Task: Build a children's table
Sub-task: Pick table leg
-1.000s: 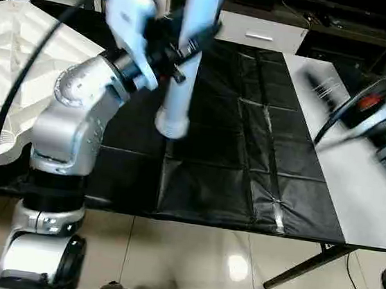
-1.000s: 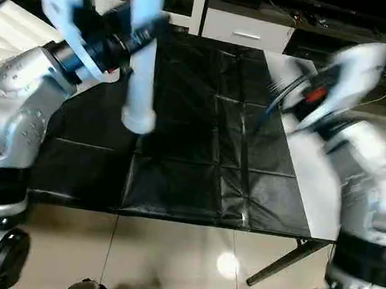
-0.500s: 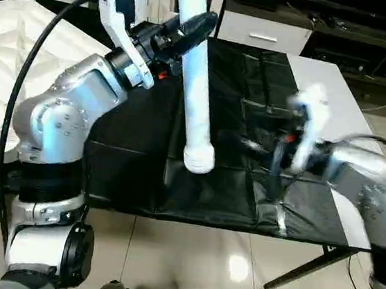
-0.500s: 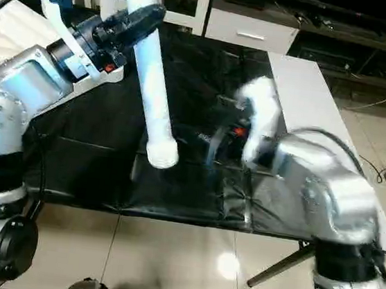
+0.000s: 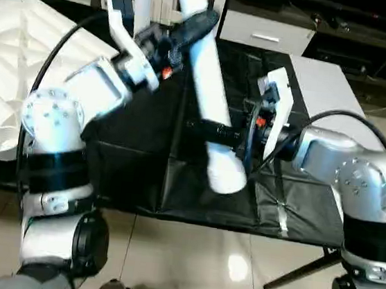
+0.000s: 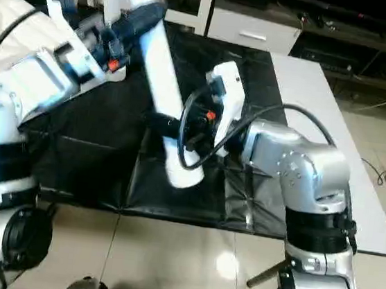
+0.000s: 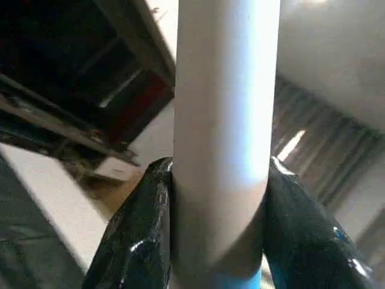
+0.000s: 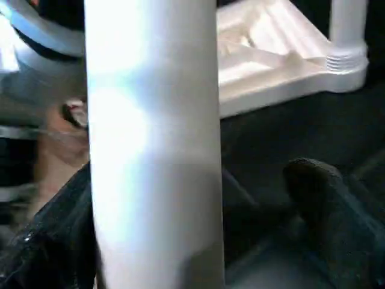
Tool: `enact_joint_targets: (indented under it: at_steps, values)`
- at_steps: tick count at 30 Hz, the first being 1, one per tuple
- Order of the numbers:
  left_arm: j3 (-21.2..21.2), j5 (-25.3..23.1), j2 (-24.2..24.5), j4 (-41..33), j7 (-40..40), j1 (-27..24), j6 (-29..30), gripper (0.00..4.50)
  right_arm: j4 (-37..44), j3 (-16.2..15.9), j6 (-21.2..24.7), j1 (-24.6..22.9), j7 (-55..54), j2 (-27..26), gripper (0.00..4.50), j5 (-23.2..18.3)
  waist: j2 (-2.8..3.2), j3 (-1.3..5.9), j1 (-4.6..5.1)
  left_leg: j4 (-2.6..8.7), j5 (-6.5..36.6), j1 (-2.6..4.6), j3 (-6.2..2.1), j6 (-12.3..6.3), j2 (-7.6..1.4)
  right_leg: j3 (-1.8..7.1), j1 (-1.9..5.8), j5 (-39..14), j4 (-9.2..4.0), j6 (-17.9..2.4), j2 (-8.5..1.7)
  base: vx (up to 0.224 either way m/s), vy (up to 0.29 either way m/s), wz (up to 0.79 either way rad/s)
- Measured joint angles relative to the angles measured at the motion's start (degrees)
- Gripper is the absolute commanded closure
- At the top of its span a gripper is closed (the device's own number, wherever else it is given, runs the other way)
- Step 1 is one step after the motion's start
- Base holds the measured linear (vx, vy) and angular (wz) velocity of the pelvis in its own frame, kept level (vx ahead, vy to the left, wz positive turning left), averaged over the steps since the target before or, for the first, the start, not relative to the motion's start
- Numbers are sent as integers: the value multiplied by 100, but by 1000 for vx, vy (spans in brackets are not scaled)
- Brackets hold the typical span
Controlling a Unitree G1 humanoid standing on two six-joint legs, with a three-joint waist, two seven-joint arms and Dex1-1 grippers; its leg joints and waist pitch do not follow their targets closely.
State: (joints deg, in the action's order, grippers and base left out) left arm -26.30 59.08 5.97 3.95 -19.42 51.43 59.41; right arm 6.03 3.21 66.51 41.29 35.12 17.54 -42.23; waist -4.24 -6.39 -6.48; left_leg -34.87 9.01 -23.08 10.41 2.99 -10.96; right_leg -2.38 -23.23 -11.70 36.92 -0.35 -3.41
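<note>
My left gripper point(image 5: 192, 29) is shut on a long white table leg point(image 5: 209, 97), which hangs tilted over the black sheet with its wide lower end point(image 5: 225, 176) near the table's front edge. In the left wrist view the black fingers point(image 7: 138, 241) press both sides of the leg point(image 7: 222, 120). My right gripper point(image 5: 223, 135) stands open around the leg's lower part; one finger point(image 8: 325, 211) is clear of the leg point(image 8: 153, 144). The white table top point(image 5: 22, 48) lies ribbed side up at the left, with one leg point(image 8: 348, 24) upright in a corner socket.
A black sheet point(image 5: 255, 89) covers most of the work table, whose bare white surface point(image 5: 325, 83) shows at the right. Tiled floor point(image 5: 187, 255) lies below the front edge. Dark furniture and a white drawer unit point(image 5: 262, 30) stand behind.
My left arm has tipped the leg so that its lower end swung right and toward the front edge. My right arm swept in from the right and now straddles the leg's lower part.
</note>
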Motion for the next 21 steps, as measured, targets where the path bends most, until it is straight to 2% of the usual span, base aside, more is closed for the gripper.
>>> enact_joint_targets:
  at_steps: [4,12,18,21]
  values:
    - [-149,300,40,61,126,69,201,278,-2,177,330,140,-1,-3,0,-234,-7,4,-1,9,-4,4,-1,7,0,-1,0,-2,0,4,0,0,0,0]
    - [0,320,242,78,149,58,518,278,-10,102,630,145,86,301,0,-308,-24,1,-22,37,-23,2,-3,38,2,-6,-1,-1,-17,20,1,0,0,0]
    - [426,175,445,-116,93,21,527,278,99,-186,693,145,328,677,0,-282,-36,-3,-15,44,-39,2,-3,66,1,-8,-1,1,-24,24,1,0,0,0]
    - [729,-113,686,-180,-89,7,452,278,239,-475,624,133,346,819,0,-70,-54,-8,2,51,-40,7,-4,68,-2,-9,-1,2,-23,26,4,0,0,0]
